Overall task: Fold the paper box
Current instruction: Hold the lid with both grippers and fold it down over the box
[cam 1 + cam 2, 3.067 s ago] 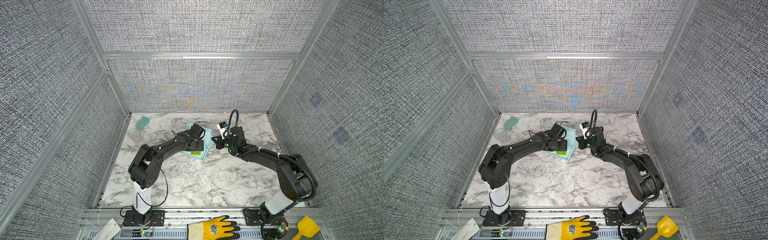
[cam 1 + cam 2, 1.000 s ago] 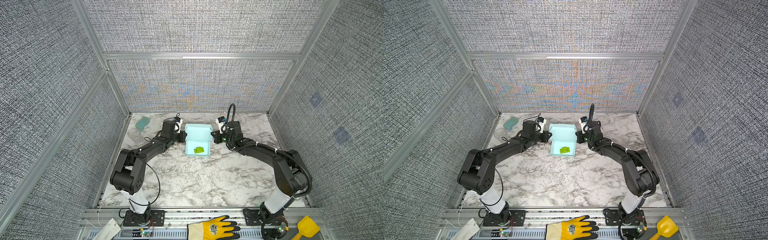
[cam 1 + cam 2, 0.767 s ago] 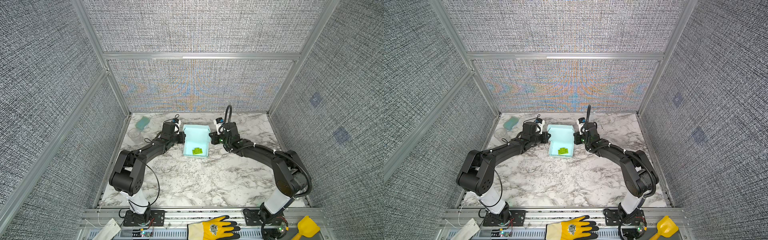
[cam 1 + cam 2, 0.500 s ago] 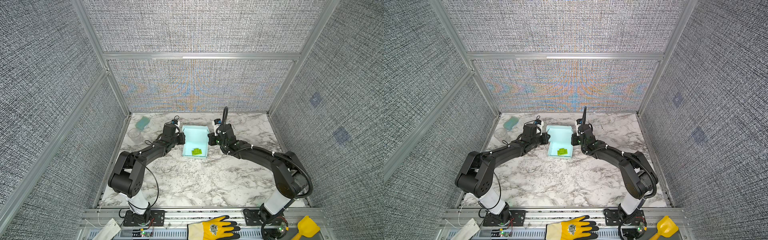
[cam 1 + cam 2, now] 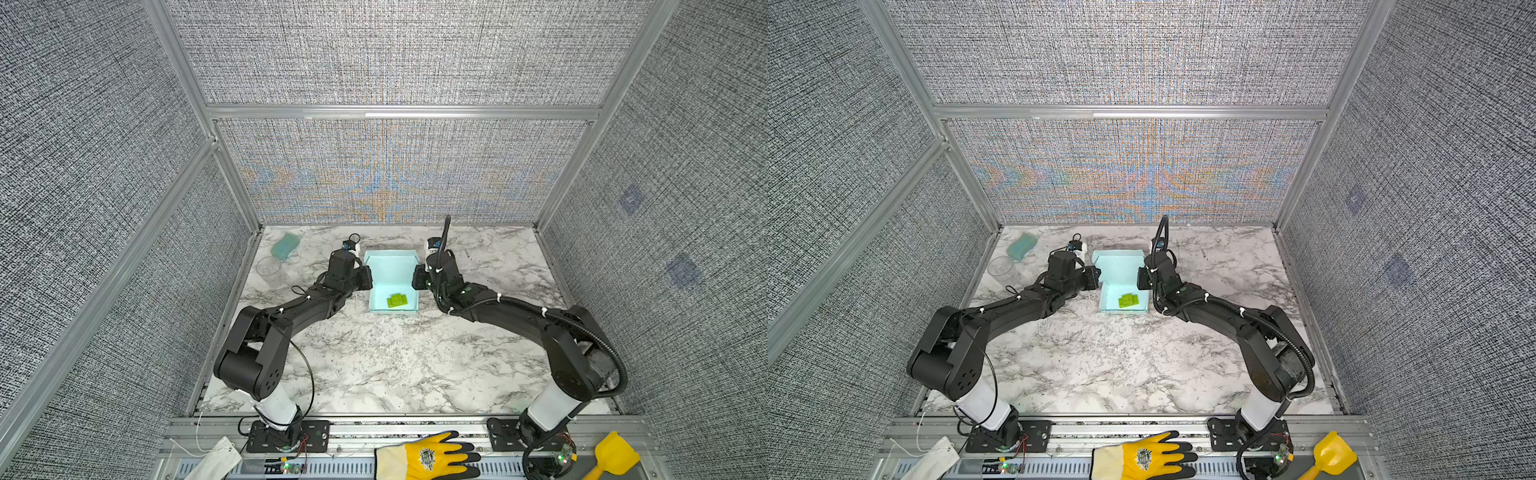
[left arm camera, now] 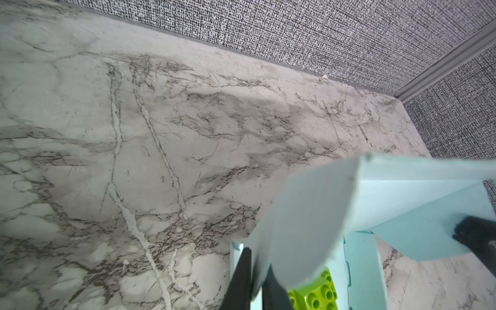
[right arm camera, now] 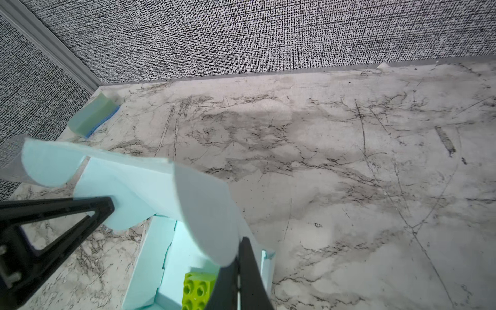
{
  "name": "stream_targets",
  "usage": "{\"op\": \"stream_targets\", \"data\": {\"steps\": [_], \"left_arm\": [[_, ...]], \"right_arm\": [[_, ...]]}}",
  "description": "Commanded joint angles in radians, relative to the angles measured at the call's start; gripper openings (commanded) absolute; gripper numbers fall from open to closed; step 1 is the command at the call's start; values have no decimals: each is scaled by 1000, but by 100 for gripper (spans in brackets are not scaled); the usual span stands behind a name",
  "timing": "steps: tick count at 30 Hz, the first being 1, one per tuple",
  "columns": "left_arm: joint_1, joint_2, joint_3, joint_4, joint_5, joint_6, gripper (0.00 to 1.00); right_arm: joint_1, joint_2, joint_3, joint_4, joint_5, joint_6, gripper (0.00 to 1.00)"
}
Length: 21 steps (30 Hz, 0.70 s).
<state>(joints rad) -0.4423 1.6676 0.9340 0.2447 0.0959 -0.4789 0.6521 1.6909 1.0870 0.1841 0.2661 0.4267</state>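
Note:
The pale light-blue paper box [image 5: 391, 274] [image 5: 1119, 276] stands open in the middle back of the table, with its lid tilted up from the far edge. A lime-green brick [image 5: 397, 300] [image 5: 1128, 300] lies inside. My left gripper [image 5: 368, 277] [image 6: 255, 281] is shut on the lid's rounded left side flap [image 6: 300, 228]. My right gripper [image 5: 416, 277] [image 7: 237, 276] is shut on the rounded right side flap [image 7: 206, 214]. The two grippers face each other across the box.
A teal sponge block [image 5: 285, 244] [image 7: 91, 115] and a clear cup [image 5: 269, 266] sit at the back left near the wall. A yellow glove [image 5: 428, 459] and a yellow scoop [image 5: 611, 455] lie on the front rail. Textured walls enclose three sides.
The left gripper has moved up and to the left and shut on its side flap, the right one keeping its own. The lid is still open.

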Motion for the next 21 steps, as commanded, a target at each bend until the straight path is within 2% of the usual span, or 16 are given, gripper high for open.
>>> {"op": "stream_targets", "data": {"steps": [1, 13, 21], "left_arm": [[-8, -2, -11, 75, -62, -7, 12], [-47, 2, -81, 269, -185, 10, 12], [-55, 12, -157, 450, -194, 85, 12]], "right_arm": [[-2, 14, 1, 72, 43, 5, 0], [4, 53, -93, 308, 37, -32, 0], [6, 80, -123, 454, 21, -66, 0]]}}
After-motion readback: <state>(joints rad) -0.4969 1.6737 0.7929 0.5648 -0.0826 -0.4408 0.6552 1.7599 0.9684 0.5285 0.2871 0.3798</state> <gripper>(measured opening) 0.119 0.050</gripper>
